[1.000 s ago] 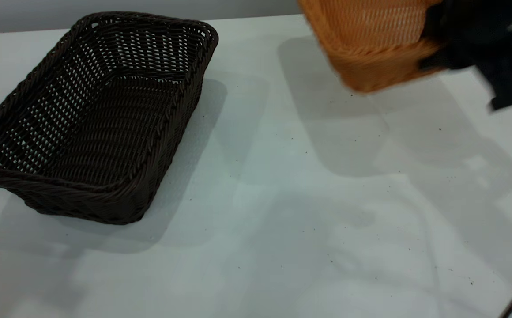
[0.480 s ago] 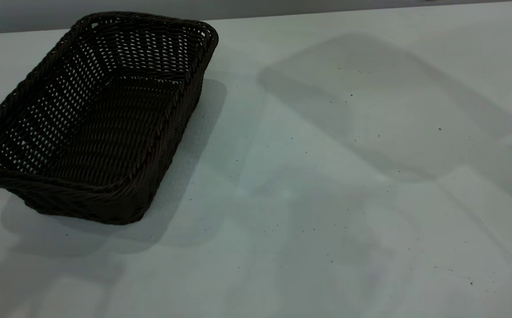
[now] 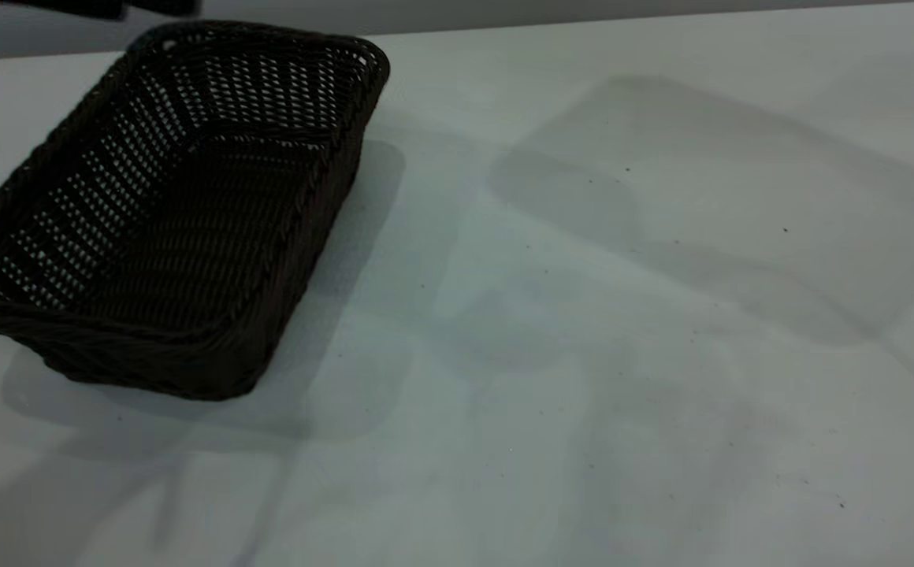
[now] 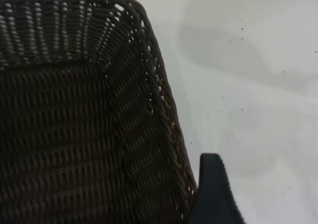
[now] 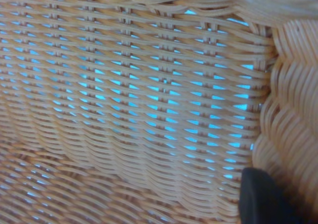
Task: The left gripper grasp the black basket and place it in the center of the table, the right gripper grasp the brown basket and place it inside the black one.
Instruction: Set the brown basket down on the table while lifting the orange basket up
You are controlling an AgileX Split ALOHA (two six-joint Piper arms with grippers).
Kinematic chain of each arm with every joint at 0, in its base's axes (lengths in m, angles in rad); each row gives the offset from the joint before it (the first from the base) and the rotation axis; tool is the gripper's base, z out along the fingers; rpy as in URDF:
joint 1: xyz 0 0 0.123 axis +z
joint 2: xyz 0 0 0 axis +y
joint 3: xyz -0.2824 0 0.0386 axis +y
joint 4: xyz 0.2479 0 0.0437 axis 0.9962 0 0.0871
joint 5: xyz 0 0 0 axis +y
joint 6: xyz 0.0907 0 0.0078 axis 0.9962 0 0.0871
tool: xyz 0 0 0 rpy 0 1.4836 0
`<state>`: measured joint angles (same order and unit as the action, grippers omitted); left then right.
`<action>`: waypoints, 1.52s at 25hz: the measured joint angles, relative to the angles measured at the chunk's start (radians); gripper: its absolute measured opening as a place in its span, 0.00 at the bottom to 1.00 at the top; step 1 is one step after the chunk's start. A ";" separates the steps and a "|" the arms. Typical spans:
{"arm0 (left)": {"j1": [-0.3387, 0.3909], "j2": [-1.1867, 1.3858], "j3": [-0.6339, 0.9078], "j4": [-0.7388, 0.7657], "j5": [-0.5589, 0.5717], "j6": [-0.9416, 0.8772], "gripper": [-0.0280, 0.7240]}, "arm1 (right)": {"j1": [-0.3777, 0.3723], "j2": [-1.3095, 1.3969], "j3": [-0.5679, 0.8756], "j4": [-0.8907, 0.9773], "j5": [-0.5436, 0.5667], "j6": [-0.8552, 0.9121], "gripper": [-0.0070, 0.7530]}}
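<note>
Dim, even light fell from overhead. The black basket [image 3: 181, 213] cast a soft shadow toward the table's [image 3: 583, 354] middle; broader, fainter shadows crossed its right side. The brown basket's [image 5: 139, 110] nearest weave was blurred.

A pale grey wall [image 3: 504, 12] runs behind the table [image 3: 583, 354], whose white top carries tiny dark specks and several soft, overlapping shadows under dim light.

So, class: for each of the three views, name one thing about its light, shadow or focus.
Exterior view: broad soft shadows lie across the table, and the black basket casts one beside it. Left wrist view: the black fingertip is soft against the sharper weave. Right wrist view: bluish light glows through gaps in the brown basket; the near weave blurs.
</note>
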<state>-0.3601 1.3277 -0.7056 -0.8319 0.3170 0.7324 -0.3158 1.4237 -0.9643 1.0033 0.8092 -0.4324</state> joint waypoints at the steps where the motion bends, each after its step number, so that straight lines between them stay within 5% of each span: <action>1: -0.020 0.021 0.000 0.000 -0.033 -0.020 0.61 | -0.021 0.000 -0.024 -0.020 0.016 0.013 0.16; 7: -0.111 0.145 0.000 -0.003 -0.197 -0.115 0.61 | -0.082 0.000 -0.154 -0.184 0.153 0.051 0.16; 15: -0.163 0.329 0.000 -0.011 -0.369 -0.150 0.58 | -0.082 0.000 -0.192 -0.203 0.159 0.072 0.16; 38: -0.163 0.512 -0.003 0.003 -0.411 -0.183 0.53 | -0.081 0.000 -0.191 -0.199 0.143 0.070 0.16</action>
<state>-0.5231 1.8397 -0.7084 -0.8286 -0.0941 0.5490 -0.3972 1.4237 -1.1552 0.8044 0.9520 -0.3626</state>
